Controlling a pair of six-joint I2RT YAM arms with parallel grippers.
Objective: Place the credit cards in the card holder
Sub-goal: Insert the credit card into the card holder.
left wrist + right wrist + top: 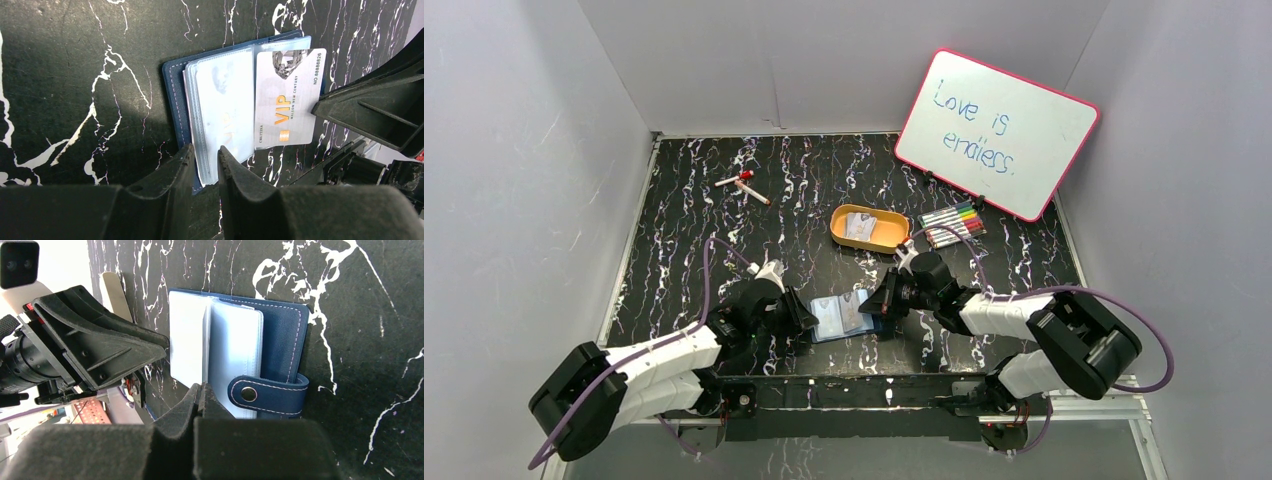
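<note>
The navy card holder [842, 316] lies open near the table's front, clear sleeves up. In the left wrist view it [173, 95] shows its stack of sleeves [222, 105]. A pale VIP credit card [287, 100] lies over its right half, one edge against the sleeves. My left gripper [206, 152] is part open around the near edge of the sleeves. My right gripper [201, 388] is shut on a thin white card edge [187, 345], beside the snap-button tab [267, 395]. More credit cards [859, 226] lie in the orange tray.
The orange oval tray [887, 240] stands behind the holder. Coloured markers [952, 224] and a pink-framed whiteboard [996, 132] are at the back right. Two red-capped pens [744, 185] lie at the back left. The two grippers [802, 322] [882, 305] face each other closely.
</note>
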